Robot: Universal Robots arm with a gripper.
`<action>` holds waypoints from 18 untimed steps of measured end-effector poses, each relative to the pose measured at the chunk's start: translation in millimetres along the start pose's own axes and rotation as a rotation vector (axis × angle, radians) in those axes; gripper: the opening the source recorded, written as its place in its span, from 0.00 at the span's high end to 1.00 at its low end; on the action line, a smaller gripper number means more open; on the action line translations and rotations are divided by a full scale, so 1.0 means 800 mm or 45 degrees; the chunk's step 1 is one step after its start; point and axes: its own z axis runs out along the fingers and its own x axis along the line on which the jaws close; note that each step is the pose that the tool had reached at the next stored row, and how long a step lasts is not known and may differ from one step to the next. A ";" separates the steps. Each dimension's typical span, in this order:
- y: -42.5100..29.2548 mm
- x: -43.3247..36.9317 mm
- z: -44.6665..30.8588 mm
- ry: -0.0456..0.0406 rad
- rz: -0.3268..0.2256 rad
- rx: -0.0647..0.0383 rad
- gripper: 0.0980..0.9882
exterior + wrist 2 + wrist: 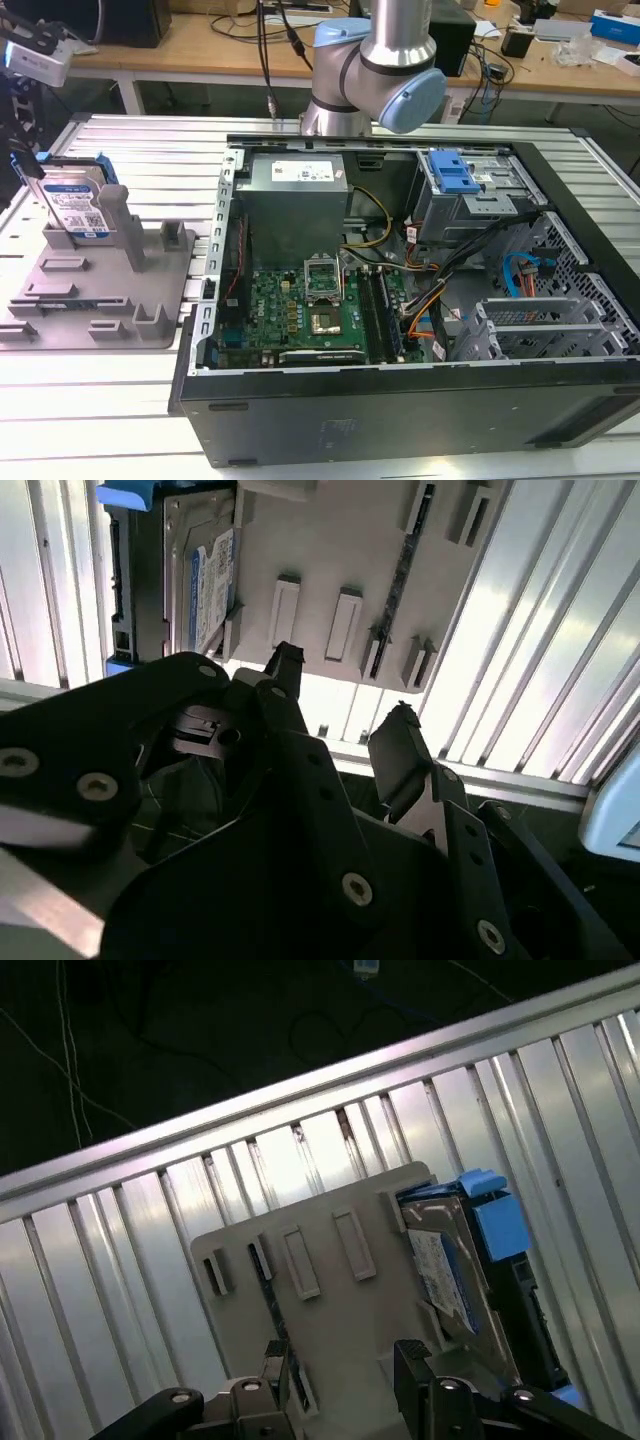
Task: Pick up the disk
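At the far corner of the grey fixture tray (110,300), on the exterior view's left, the disk (75,205) stood on edge in a slot. Its white-and-blue label faced the camera, and a blue rail ran over its top edge. The tray lay on the slatted metal bench (160,140) near the bench's edge on the exterior view's left. It was just beside the open computer case (400,400), which took up the middle of the bench. In both wrist views the gripper (345,700) (342,1360) faced the tray, its two black fingers (400,740) spread apart with nothing between them. It was released and apart from the disk, which sat off to one side of the fingers. The arm (380,40) rose beyond the case's far edge.
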 end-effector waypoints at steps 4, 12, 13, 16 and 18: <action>-0.0004 0.000 0.0009 0.003 -0.097 0.002 0.50; -0.0010 0.000 0.0018 0.008 -0.215 0.003 0.50; -0.0010 0.000 0.0019 0.008 -0.215 0.003 0.50; -0.0008 -0.001 0.0019 0.008 -0.215 0.003 0.50; 0.0020 -0.010 0.0020 0.010 -0.215 0.003 0.50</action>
